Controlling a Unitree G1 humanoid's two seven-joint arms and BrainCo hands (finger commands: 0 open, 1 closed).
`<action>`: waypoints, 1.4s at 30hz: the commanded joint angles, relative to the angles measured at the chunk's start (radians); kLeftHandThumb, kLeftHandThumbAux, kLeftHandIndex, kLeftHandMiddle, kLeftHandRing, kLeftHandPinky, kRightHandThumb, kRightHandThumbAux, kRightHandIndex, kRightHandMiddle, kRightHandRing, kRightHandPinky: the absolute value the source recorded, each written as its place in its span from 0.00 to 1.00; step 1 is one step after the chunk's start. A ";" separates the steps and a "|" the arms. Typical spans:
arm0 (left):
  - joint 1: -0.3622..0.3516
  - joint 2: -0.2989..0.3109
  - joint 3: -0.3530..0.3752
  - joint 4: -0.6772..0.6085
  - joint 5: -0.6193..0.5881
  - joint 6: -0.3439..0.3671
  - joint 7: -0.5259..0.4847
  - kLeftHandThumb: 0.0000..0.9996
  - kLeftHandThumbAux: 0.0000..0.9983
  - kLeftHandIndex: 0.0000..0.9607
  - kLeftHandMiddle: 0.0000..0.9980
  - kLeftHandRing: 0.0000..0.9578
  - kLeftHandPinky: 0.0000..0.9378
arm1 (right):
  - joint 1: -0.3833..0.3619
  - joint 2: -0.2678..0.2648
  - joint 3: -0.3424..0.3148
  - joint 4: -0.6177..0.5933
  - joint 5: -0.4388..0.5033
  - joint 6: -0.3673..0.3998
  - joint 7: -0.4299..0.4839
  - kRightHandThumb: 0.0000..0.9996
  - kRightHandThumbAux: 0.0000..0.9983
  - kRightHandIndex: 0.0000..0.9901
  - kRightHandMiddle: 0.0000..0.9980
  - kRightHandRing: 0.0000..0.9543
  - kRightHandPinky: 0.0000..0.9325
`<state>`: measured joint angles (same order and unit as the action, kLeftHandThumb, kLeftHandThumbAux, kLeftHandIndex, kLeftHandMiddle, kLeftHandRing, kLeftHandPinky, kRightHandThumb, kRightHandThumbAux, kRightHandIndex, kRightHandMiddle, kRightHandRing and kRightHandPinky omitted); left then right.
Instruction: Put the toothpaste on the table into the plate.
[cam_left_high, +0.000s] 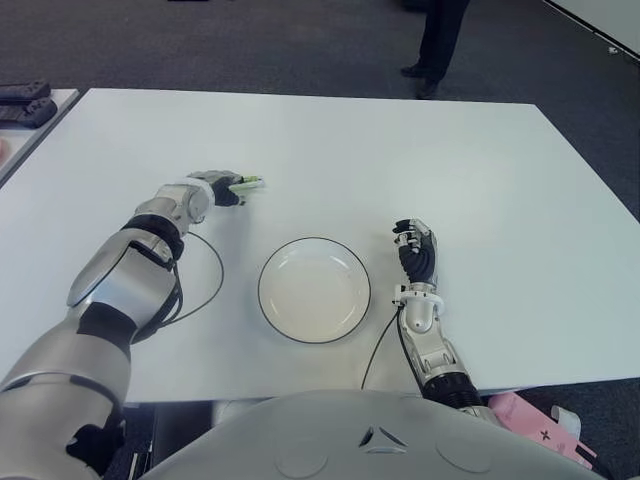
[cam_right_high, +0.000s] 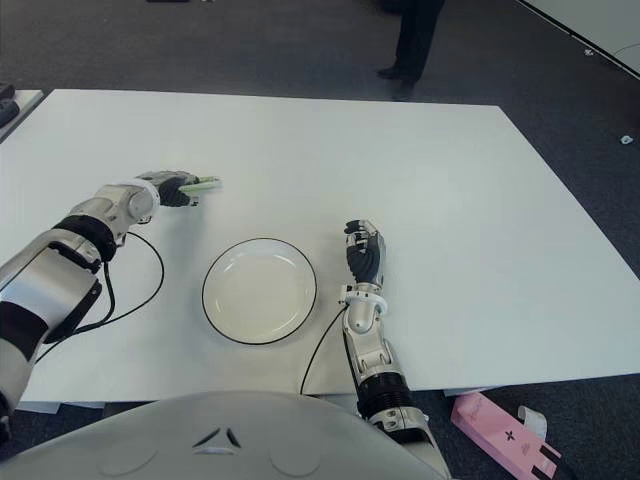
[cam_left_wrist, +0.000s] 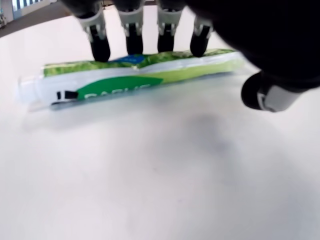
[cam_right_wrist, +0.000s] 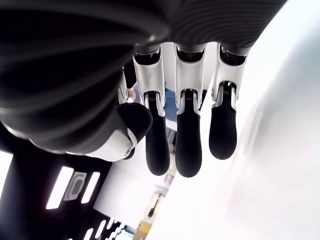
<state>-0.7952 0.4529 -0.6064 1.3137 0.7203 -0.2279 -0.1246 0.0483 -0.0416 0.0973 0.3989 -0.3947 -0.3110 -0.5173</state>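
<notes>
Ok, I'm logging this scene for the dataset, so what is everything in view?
toothpaste: one, green and white tube, lying on the table left of the plate.
plate: one, white with dark rim, near edge of the table, holding nothing.
table: one, white.
pink box: one, on the floor, right.
person: one, dark trousers, standing beyond the table.
left hand: fingertips on the toothpaste, thumb apart.
right hand: right of the plate, holding nothing.

Left hand (cam_left_high: 218, 187) reached to the toothpaste, fingers (cam_left_wrist: 131, 39) extended, thumb apart; right hand (cam_left_high: 415, 252) idle near front edge, fingers relaxed.
</notes>
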 joint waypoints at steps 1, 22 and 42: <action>0.109 -0.006 -0.012 0.010 -0.009 -0.044 -0.131 0.49 0.37 0.03 0.06 0.09 0.17 | 0.007 -0.004 -0.002 0.021 -0.003 0.030 0.008 0.83 0.70 0.40 0.47 0.53 0.55; 0.362 0.191 0.057 -0.517 -0.221 -0.170 -0.415 0.45 0.38 0.07 0.07 0.09 0.14 | 0.000 0.003 -0.002 0.023 0.005 0.050 0.022 0.84 0.69 0.44 0.46 0.46 0.46; 0.593 0.375 0.194 -1.096 -0.321 -0.030 -0.566 0.43 0.36 0.00 0.09 0.09 0.13 | -0.006 0.011 -0.001 0.022 0.008 0.054 0.021 0.84 0.69 0.45 0.45 0.44 0.44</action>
<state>-0.2507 0.8125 -0.4116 0.2556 0.4069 -0.2802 -0.6364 0.0360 -0.0370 0.0976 0.3997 -0.3935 -0.2821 -0.5044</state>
